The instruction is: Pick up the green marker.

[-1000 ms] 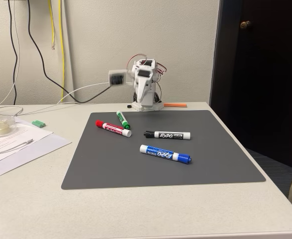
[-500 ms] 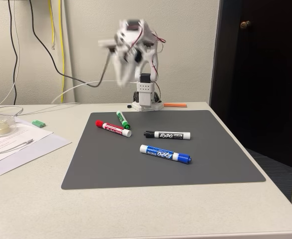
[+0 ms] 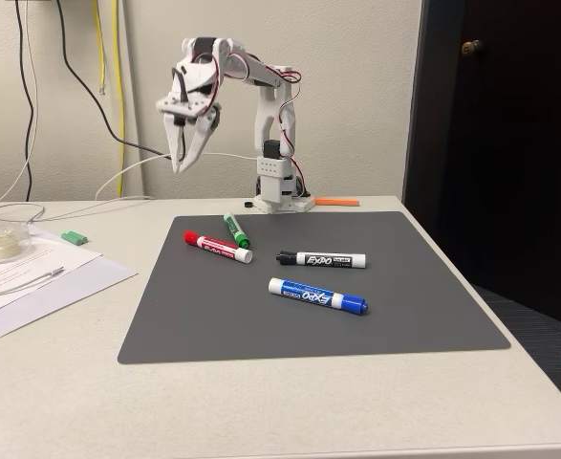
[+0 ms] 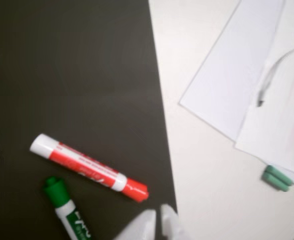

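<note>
Gripper [image 3: 178, 164]: your arm holds it high above the table, off the mat's far left corner in the fixed view; fingertips point down, nearly together, nothing between them
Green marker [image 3: 236, 230]: you'll find it flat on the grey mat [image 3: 404, 296] near the far left corner, apart from the gripper
Red marker [image 3: 217, 246]: lies just beside the green one, their ends close
Wrist view: green marker [image 4: 69, 210] at the bottom, red marker [image 4: 89, 167] above it, white fingertips [image 4: 157, 222] at the bottom edge
Papers [image 4: 247, 85]: left of the mat
</note>
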Controlling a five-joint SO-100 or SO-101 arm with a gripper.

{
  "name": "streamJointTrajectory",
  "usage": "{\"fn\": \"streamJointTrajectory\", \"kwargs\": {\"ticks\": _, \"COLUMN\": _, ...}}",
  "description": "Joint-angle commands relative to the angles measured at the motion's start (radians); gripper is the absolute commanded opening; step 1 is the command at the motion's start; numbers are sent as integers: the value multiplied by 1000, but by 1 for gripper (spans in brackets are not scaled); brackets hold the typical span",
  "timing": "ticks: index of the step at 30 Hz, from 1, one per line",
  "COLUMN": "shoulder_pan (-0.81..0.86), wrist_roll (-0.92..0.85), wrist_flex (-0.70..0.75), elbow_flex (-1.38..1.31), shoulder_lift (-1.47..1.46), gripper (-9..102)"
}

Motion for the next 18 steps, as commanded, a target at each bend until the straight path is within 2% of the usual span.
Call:
{"fn": "streamJointTrajectory", "kwargs": {"ticks": 1, "shoulder_pan": 0, "wrist_roll": -31, "wrist_flex": -46, "elbow_flex": 184, "shoulder_lift": 61, "gripper": 0}}
{"fn": "streamJointTrajectory", "kwargs": {"ticks": 6, "shoulder_pan": -5, "wrist_roll": -71, "wrist_flex": -115, "elbow_flex": 377, "shoulder_lift": 75, "gripper": 0}}
{"fn": "streamJointTrajectory", "kwargs": {"ticks": 13, "shoulder_pan": -14, "wrist_roll": -72, "wrist_flex": -241, "elbow_flex": 647, "shoulder_lift": 244, "gripper": 0}}
{"fn": "streamJointTrajectory", "kwargs": {"ticks": 18, "shoulder_pan": -34, "wrist_roll": -46, "wrist_flex": -207, "elbow_flex": 704, "shoulder_lift": 319, "gripper": 0}}
